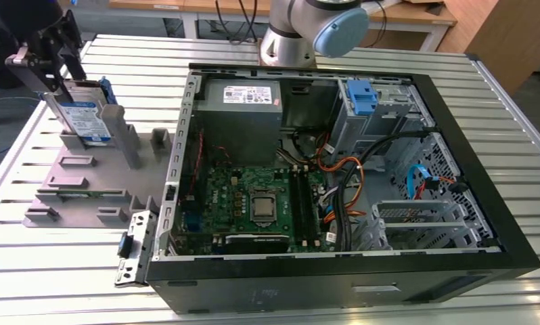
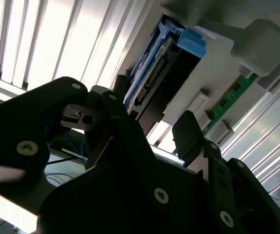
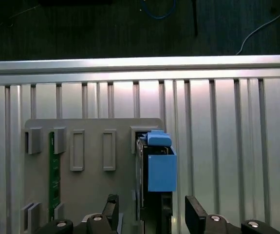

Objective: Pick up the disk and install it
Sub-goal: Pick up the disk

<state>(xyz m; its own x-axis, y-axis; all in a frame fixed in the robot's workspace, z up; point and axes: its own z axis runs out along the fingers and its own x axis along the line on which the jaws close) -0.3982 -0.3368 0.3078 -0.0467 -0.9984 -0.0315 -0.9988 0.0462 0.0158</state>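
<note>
Exterior view
- Gripper [image 1: 64, 81]: hung at the exterior view's left, over the far end of the grey holder plate [image 1: 89, 193], directly above the disk.
- Disk [image 1: 85, 118]: stood on edge in a slot of the holder plate, label facing out, blue carrier frame along its far side; outside the computer case [image 1: 342, 271].
- Computer case: lay open on the slatted metal table [image 1: 53, 271], to the exterior view's right of the holder plate.
- Case contents: grey power supply [image 1: 243, 101], green motherboard [image 1: 252, 203], blue bracket [image 1: 362, 95] in the drive bay.

Second wrist view
- Gripper [image 2: 154, 119]: the two black fingers [image 2: 188, 131] were spread apart.
- Disk [image 2: 149, 83]: seen edge-on past the fingertips, in line with the gap.

First wrist view
- Gripper [image 3: 153, 210]: jaws wide, one finger on each side of the disk, with a gap on both sides; nothing was held.
- Disk [image 3: 159, 168]: upright in its slot at the plate's edge.
- Memory module [image 3: 54, 170]: green strip seated in another slot, well apart from the disk.
</note>
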